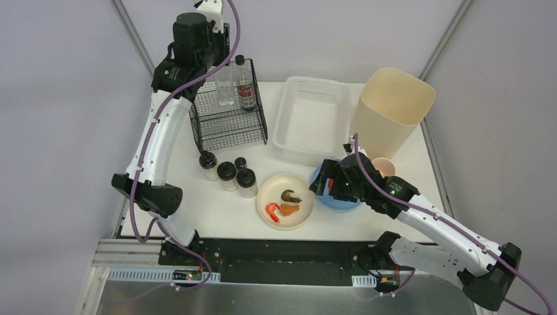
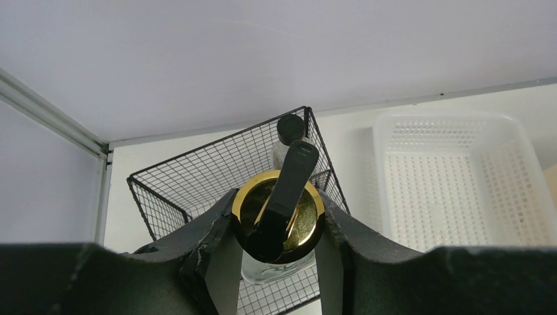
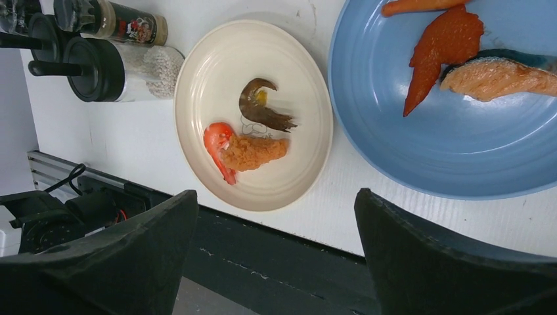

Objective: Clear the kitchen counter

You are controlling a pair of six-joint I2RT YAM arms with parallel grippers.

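Observation:
The white kitchen counter (image 1: 217, 207) carries plates, shakers and baskets. My left gripper (image 1: 220, 69) is high at the back left, shut on a clear glass jar with a gold lid (image 2: 309, 216), just over the black wire basket (image 1: 226, 128). The basket's mesh (image 2: 197, 164) shows under the jar. A clear bottle with a black cap (image 1: 246, 92) stands in the basket beside it. My right gripper (image 1: 326, 184) is open and empty (image 3: 276, 223). It hovers over the blue plate (image 3: 407, 151).
The cream plate (image 1: 266, 190) holds shrimp and fried pieces. The blue plate (image 1: 341, 203) holds salmon and orange pieces. Several black-capped shakers (image 1: 227, 174) stand left of the plates. A white slotted basket (image 1: 282, 125), a beige bin (image 1: 391, 108) and a pink cup (image 1: 384, 167) stand behind.

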